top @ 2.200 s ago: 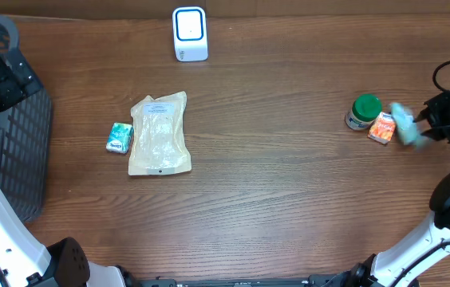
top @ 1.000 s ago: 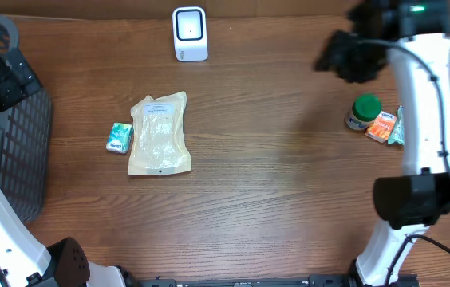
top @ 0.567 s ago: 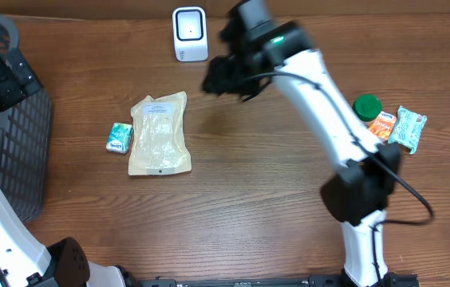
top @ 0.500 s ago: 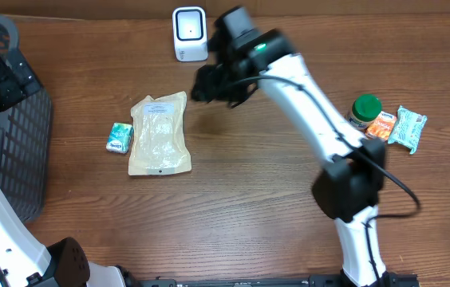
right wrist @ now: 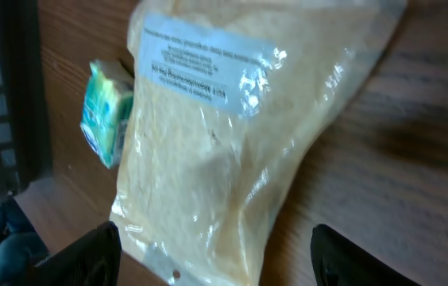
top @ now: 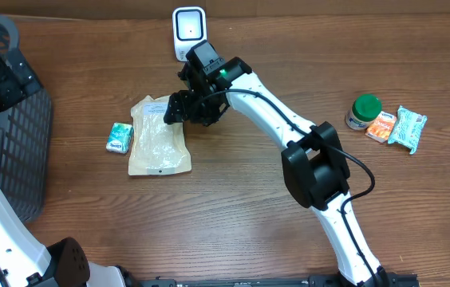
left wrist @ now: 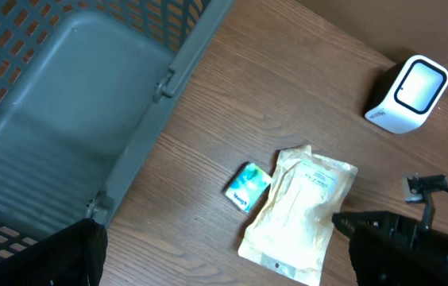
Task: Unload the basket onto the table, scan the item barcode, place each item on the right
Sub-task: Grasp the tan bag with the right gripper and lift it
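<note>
A clear pouch of pale powder (top: 159,137) lies flat at centre left, its white printed label (right wrist: 208,67) facing up. My right gripper (top: 180,108) hovers over the pouch's upper right part. In the right wrist view the pouch (right wrist: 232,151) fills the frame, and the right gripper (right wrist: 244,266) is open with nothing between its fingers. The white scanner (top: 189,33) stands at the back edge, also in the left wrist view (left wrist: 408,92). My left gripper (left wrist: 224,266) is open and empty, high beside the basket (top: 9,135).
A small teal packet (top: 119,137) lies just left of the pouch. At the far right sit a green-lidded jar (top: 364,112), an orange packet (top: 382,127) and a teal wipes packet (top: 408,128). The dark mesh basket takes up the left edge.
My right arm left the teal wipes packet beside the orange one, swung from the far right across the table to the pouch, and its jaws widened. The left arm stayed still.
</note>
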`<control>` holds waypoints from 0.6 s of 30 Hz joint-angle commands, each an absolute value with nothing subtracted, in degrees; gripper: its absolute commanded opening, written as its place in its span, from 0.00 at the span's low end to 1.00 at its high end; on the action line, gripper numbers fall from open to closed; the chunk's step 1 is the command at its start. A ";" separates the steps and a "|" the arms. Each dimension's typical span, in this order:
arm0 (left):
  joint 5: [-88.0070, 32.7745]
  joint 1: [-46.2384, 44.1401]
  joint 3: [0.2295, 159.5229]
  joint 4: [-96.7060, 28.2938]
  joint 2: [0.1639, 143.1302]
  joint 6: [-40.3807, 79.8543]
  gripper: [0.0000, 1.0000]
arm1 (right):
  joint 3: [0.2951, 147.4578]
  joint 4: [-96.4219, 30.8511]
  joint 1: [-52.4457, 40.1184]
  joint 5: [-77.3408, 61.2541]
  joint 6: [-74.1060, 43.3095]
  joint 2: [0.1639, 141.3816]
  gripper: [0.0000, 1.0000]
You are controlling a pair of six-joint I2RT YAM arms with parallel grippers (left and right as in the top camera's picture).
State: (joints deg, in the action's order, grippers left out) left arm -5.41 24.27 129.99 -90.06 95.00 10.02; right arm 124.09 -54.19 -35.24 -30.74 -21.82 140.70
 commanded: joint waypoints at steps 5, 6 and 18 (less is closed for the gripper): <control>-5.85 24.32 130.23 -89.97 95.15 8.78 0.99 | 120.88 -48.01 -35.38 -37.60 -25.80 145.01 0.73; -5.85 24.32 130.23 -89.97 95.15 8.78 1.00 | 120.05 -47.00 -35.42 -37.60 -26.48 145.38 0.73; -5.85 24.32 130.23 -89.97 95.15 8.78 1.00 | 111.07 -31.27 -39.09 -37.63 -30.92 145.47 0.72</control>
